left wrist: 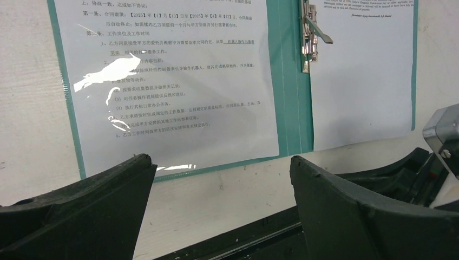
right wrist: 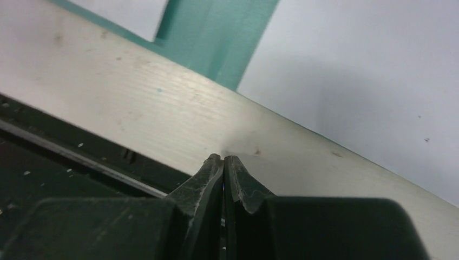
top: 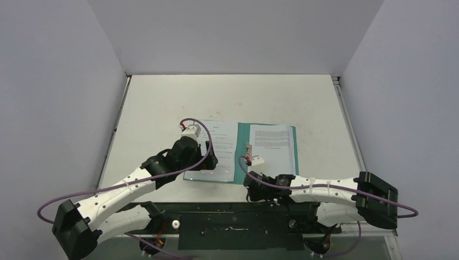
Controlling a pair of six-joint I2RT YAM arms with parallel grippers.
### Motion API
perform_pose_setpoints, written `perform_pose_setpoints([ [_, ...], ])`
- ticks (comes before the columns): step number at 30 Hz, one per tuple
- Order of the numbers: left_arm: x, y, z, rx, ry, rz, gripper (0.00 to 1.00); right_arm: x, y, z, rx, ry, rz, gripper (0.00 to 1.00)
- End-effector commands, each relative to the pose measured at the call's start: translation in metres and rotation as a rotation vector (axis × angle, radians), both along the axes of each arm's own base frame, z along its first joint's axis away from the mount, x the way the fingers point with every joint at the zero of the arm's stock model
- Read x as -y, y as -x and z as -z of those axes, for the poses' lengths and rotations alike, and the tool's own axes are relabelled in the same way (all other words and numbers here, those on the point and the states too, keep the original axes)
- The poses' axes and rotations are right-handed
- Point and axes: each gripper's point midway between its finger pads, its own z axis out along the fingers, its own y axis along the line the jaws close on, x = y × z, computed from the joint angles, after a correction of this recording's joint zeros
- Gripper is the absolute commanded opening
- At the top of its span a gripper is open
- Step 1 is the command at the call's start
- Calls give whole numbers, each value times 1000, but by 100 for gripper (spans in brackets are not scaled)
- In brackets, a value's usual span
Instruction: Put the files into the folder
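Lying open midway along the near edge of the surface [top: 227,97], the folder [top: 243,132] bared its files [top: 273,142]; we held the left pincer [left wrist: 222,162] apart, presumably ready to grip, and the right pincer [right wrist: 223,158] together, empty.

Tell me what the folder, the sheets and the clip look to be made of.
Folder: thin teal card or plastic, flat and smooth. Sheets: white printed paper. The left sheet shows bright glare, so it may lie under clear film. Clip: bright silver metal, judging by its shine.
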Motion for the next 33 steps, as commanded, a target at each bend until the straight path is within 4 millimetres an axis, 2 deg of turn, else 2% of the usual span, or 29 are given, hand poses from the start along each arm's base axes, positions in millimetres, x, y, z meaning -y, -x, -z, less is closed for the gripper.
perform_pose_setpoints([
  [1,1,-2,-5,15,5,16,97,26,-14,15,60,117,147,5],
  [9,6,-1,14,-37,-30,35,97,60,-23,16,118,235,253,5],
  [17,11,-1,24,-63,-68,54,96,88,-42,16,137,268,385,5],
  [24,9,0,33,-73,-111,54,97,95,-67,11,122,185,452,5],
  [33,17,1,46,-95,-156,84,97,106,-101,7,111,190,488,6],
])
